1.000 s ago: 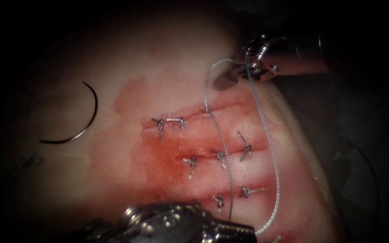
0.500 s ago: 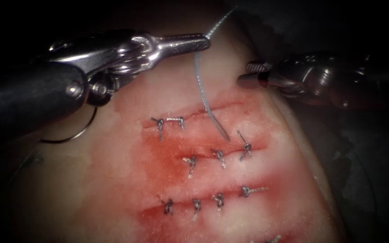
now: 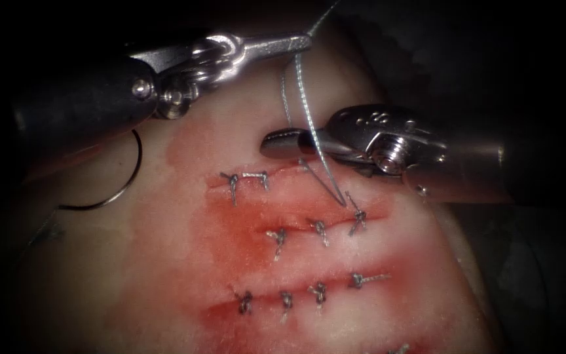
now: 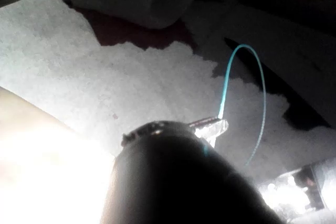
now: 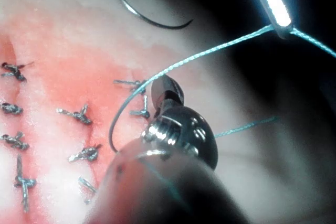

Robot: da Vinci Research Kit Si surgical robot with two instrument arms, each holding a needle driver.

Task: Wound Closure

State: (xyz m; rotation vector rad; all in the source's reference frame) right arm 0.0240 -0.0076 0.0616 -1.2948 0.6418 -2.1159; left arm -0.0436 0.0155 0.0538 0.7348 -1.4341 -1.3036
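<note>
My left tool [image 3: 299, 43] reaches in from the upper left, jaws shut on the thread [image 3: 309, 111] high above the top cut. One strand drops near a knot and bends back to a stitch in that cut; the other ends loose behind my right tool. My right tool [image 3: 276, 141] lies across both strands just above the stitch, its jaws shut and empty. The right wrist view shows the thread [image 5: 210, 53] meeting the right tool [image 5: 165, 90]. The curved needle [image 3: 133, 172] lies free on the tissue [image 3: 165, 288], left of the cuts, held by neither tool.
Several tied knots [image 3: 319, 229] with short cut ends sit along the three cuts. Red fluid [image 3: 244, 229] stains the tissue around them. The tissue's edge falls away at the right [image 3: 473, 262]. The left wrist view has a thread loop [image 4: 247, 56] beyond the left tool's jaws [image 4: 215, 127].
The left tool went from the bottom edge to the upper left, lifting the thread. The right tool came down and left onto the thread, and its jaws closed.
</note>
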